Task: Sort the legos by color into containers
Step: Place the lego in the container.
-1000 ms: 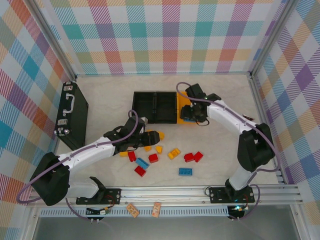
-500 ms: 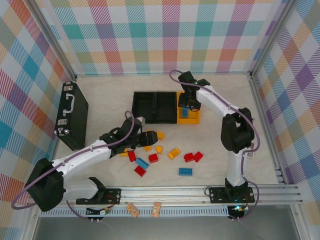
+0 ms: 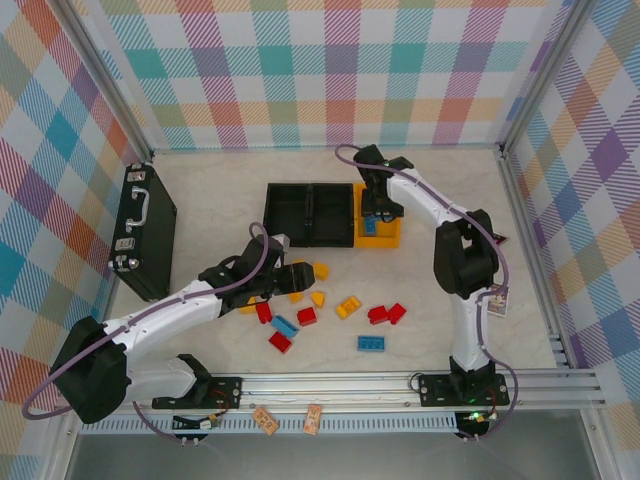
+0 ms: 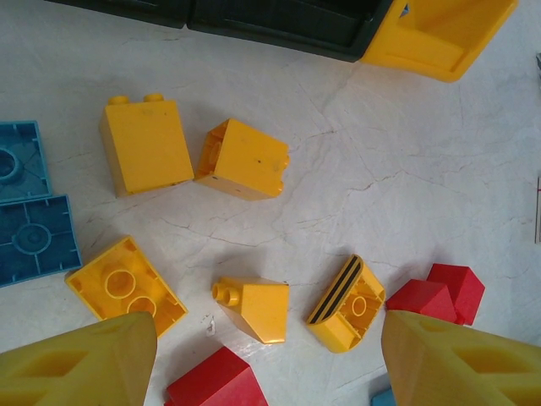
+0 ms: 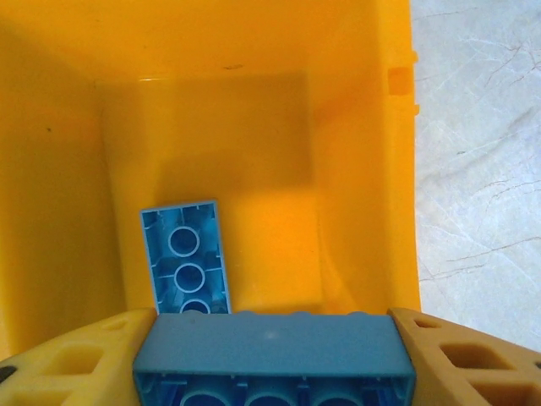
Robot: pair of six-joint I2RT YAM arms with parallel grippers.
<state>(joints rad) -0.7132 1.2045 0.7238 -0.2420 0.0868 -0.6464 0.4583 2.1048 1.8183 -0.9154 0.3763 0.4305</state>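
Note:
Three joined containers stand at the table's middle: two black bins [image 3: 310, 213] and an orange-yellow bin [image 3: 388, 238]. My right gripper [image 3: 376, 210] hangs over the orange-yellow bin [image 5: 363, 127], shut on a long blue lego [image 5: 272, 355] held across its jaws. Another blue lego [image 5: 186, 258] lies studs-down inside that bin. My left gripper [image 3: 298, 282] hovers open over loose legos on the table. Between its fingers [image 4: 84, 364] lie a sloped yellow lego [image 4: 252, 307], a curved yellow piece with black stripes [image 4: 345, 303] and a red lego [image 4: 211, 381].
More yellow legos [image 4: 148, 144], red legos [image 3: 386, 314] and blue legos [image 3: 371, 343] are scattered in front of the bins. A black briefcase [image 3: 145, 230] lies at the far left. Checked walls enclose the table, and a metal rail runs along the near edge.
The right arm has swung its elbow in from the right and shifted the gripper slightly farther back over the orange-yellow bin, still holding the blue lego. The left gripper has barely moved.

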